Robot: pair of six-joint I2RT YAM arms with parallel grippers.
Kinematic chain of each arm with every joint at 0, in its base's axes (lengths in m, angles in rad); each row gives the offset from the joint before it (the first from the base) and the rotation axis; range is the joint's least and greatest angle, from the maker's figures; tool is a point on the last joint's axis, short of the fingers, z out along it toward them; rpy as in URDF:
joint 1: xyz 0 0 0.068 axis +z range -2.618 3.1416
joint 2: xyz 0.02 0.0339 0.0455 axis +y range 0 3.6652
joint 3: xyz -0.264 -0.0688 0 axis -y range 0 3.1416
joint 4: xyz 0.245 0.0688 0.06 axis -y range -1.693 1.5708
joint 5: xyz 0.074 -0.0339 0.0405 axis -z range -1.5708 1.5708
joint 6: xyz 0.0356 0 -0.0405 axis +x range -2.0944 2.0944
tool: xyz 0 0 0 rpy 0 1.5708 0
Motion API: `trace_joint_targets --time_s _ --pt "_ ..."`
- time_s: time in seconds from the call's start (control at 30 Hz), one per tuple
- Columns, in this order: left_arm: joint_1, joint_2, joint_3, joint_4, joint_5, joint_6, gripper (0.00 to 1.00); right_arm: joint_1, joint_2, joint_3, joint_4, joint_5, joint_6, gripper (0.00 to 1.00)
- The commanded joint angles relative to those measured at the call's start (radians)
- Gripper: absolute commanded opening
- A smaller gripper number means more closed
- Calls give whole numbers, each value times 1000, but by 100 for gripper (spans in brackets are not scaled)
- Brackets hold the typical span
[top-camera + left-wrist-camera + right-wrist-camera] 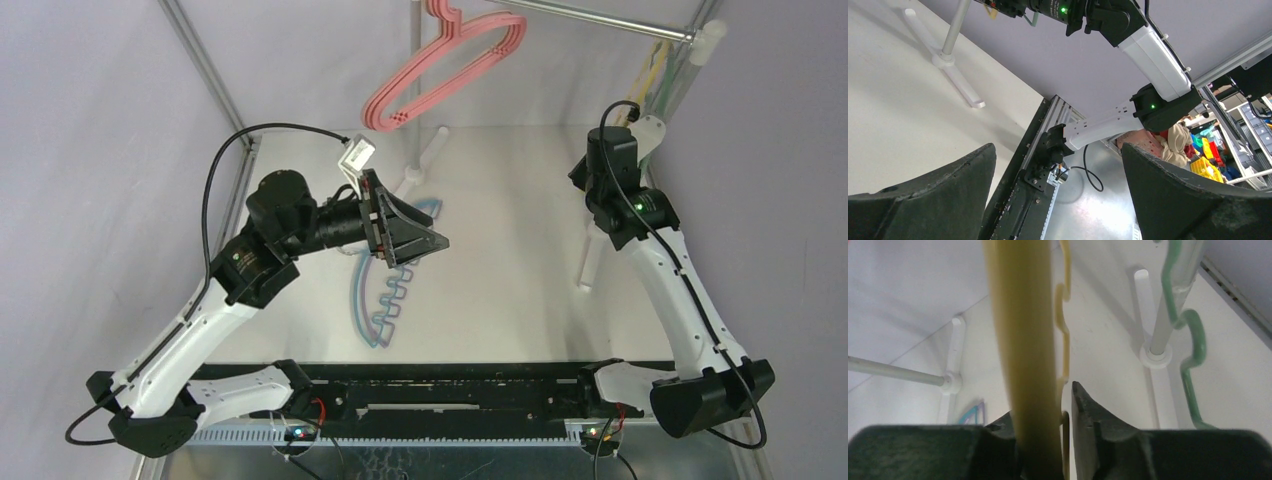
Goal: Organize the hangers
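Several pink hangers (440, 80) hang together on the grey rail (600, 18). Blue and purple wavy-bar hangers (385, 300) lie on the white table; the left gripper (425, 235) hovers over them, open and empty, its jaws wide apart in the left wrist view (1058, 150). The right arm reaches to the far right end of the rail, where the yellow hanger (652, 65) hangs. In the right wrist view the right gripper (1043, 400) is opening around the yellow hanger (1023, 340). A green hanger (1188, 340) hangs just to its right. The beige hanger is not visible.
The rail stands on white poles, one at the back middle (415, 60) and one at the far right (690, 60), with white feet (590, 260) on the table. Purple walls close in on both sides. A black rail (450, 390) runs along the near edge.
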Motion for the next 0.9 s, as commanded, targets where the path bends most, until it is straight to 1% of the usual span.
trace_joint_targets --time_s 0.0,0.03,0.13,0.4,0.63,0.87 --pt "10 -3 0 55 17 2 100 -14 -29 1 -11 -15 4 39" --pt "10 -1 -2 58 17 1 100 -14 -29 1 -26 -7 12 44" --pt "10 3 -9 72 17 -9 99 -14 -42 -4 -43 19 23 54" --pt "10 32 -10 95 30 -18 99 -7 -132 -11 -89 9 29 74" --pt "11 61 -14 123 56 -26 100 53 -236 -10 -150 66 -4 77" --pt "14 87 -63 126 52 -3 99 111 -339 -6 -171 143 -104 77"
